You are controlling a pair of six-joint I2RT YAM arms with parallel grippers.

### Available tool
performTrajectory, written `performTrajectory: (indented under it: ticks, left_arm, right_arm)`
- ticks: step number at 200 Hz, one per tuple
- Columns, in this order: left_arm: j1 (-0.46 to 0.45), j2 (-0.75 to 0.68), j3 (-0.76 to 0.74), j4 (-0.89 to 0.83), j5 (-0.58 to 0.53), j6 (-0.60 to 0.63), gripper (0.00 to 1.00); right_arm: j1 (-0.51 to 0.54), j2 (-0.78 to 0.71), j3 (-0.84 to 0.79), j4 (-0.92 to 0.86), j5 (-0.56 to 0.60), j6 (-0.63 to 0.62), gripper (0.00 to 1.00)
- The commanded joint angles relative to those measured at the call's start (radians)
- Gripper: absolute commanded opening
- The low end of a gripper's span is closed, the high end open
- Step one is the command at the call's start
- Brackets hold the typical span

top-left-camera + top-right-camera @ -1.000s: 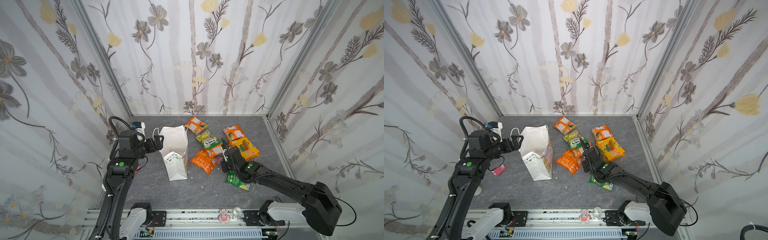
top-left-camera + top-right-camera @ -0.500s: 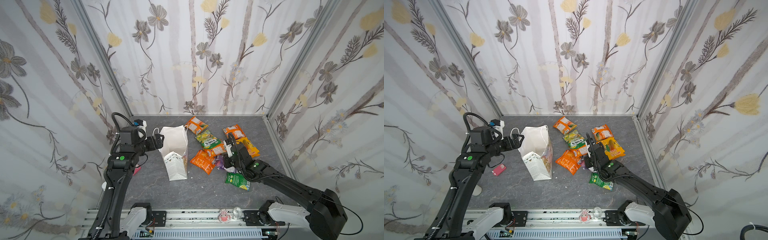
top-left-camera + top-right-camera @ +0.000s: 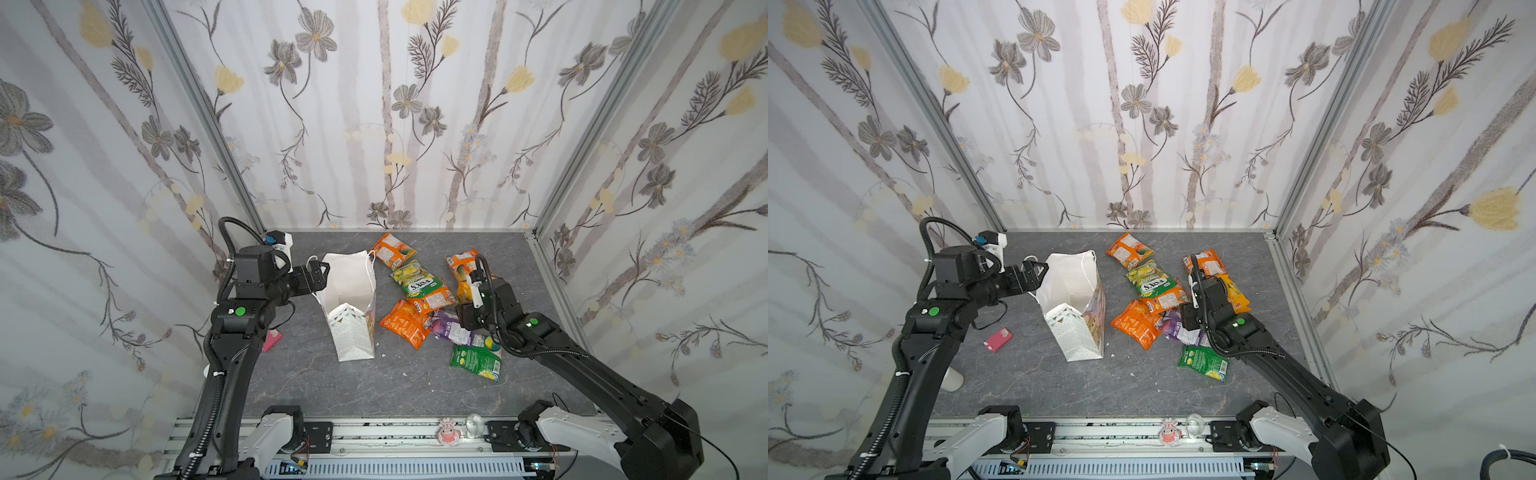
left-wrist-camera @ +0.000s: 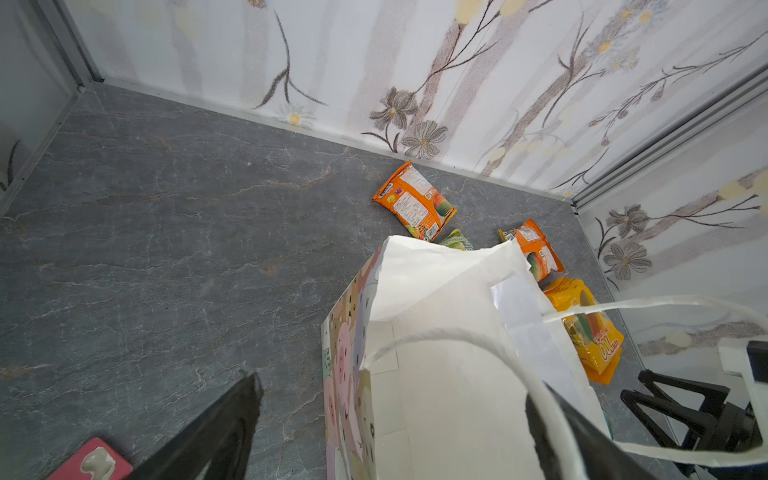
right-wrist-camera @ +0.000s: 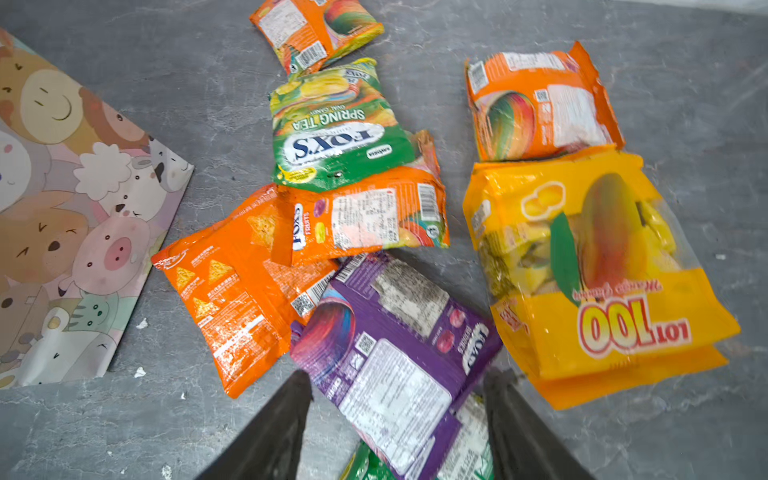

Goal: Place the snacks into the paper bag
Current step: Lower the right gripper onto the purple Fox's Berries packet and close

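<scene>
Left fingers (image 4: 224, 428), right fingers (image 5: 274, 428) apart.

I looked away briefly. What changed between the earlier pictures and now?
The right gripper moved slightly to the right and opened from shut; its jaws now straddle the purple packet. The left gripper stayed open at the paper bag; the bag and the other snacks look unmoved.

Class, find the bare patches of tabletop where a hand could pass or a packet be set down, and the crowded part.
Bare: the wide strip of table between the paper bag and the front rail; also the stretch behind the bag up to the back wall. Crowded: right of the bag, where the snacks overlap beneath the right gripper.
</scene>
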Motion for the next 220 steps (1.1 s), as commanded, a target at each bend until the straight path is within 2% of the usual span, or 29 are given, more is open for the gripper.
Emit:
performTrajectory:
  ticks: [1, 31, 81, 106, 140, 170, 220]
  left_arm:
    - [0.0, 0.009, 0.021, -0.059, 0.001, 0.031, 1.0]
    - [0.0, -0.005, -0.032, -0.07, 0.016, 0.051, 1.0]
    - [-0.006, 0.005, -0.047, -0.065, 0.045, 0.047, 1.0]
    - [-0.026, 0.009, -0.058, -0.063, 0.035, 0.057, 1.0]
    - [-0.034, -0.035, -0.084, -0.035, -0.015, 0.063, 1.0]
    - [-0.041, -0.015, -0.067, -0.039, -0.012, 0.069, 1.0]
    - [-0.044, -0.003, -0.034, -0.054, -0.038, 0.077, 1.0]
  right_arm:
    - [-0.006, -0.041, -0.089, -0.041, -0.079, 0.136, 0.6]
    - [-0.004, -0.097, -0.209, 0.031, -0.156, 0.273, 0.59]
    - [-0.009, -0.108, -0.308, 0.188, -0.135, 0.329, 0.56]
    - [-0.012, -0.097, -0.316, 0.171, -0.097, 0.34, 0.54]
    - [-0.029, -0.154, -0.376, 0.199, -0.07, 0.33, 0.53]
    - [-0.085, -0.181, -0.425, 0.236, -0.109, 0.303, 0.49]
    - [-0.109, -0.194, -0.491, 0.382, -0.164, 0.288, 0.48]
